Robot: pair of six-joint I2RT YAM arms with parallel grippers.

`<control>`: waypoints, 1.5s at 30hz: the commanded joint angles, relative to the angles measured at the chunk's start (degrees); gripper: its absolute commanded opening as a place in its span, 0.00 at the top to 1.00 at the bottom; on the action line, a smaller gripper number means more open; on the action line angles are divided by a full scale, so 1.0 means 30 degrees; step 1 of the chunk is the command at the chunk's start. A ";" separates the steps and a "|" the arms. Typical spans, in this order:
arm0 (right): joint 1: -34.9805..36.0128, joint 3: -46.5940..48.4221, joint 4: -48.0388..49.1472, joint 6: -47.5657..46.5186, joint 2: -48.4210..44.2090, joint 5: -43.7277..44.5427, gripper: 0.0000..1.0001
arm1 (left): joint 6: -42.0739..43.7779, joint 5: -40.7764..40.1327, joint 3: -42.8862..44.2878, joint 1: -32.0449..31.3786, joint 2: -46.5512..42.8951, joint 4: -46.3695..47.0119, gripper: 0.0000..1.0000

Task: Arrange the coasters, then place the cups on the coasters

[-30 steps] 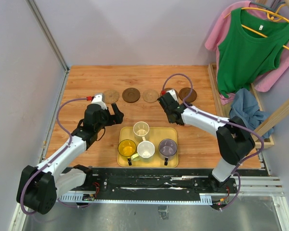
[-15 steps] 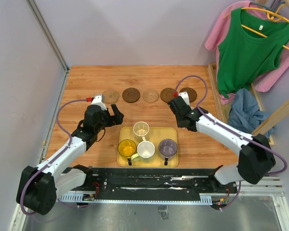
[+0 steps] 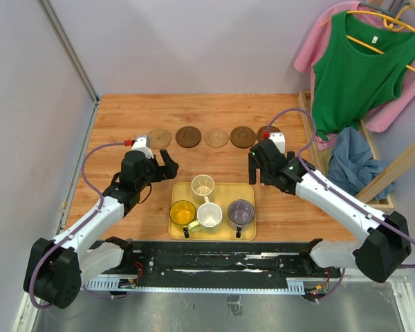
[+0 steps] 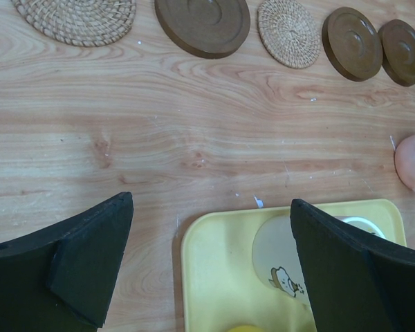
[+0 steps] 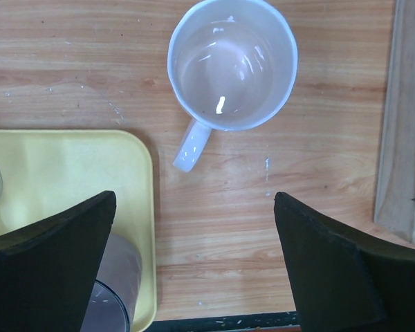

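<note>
with left end effector (image 4: 211, 214) and right end effector (image 5: 194, 235) wide open and empty, we risk clipping the pink mug (image 5: 232, 66), standing on bare table (image 5: 318, 207) beside the tray (image 5: 69, 166), on descent and toppling it.

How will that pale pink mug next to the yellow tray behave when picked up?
The mug looks glossy, with a glint inside, so it may slip in a grip. It stands upright on the table, so a push would probably slide it, not tip it. Its handle juts out sideways, so it might swivel.
</note>
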 commanded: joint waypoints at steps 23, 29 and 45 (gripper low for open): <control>-0.0398 -0.1215 0.1712 0.7097 0.4839 0.1802 0.26 | 0.0142 0.0233 -0.0251 -0.0089 0.0295 0.0814 0.00; -0.0539 -0.1880 0.2474 0.7659 0.5302 0.2128 0.32 | 0.0207 0.0237 -0.0149 -0.0100 0.0456 0.0858 0.00; -0.0801 -0.1819 0.3131 0.7060 0.5734 0.3426 0.44 | 0.0179 0.0220 -0.0068 -0.0091 0.0830 0.1005 0.00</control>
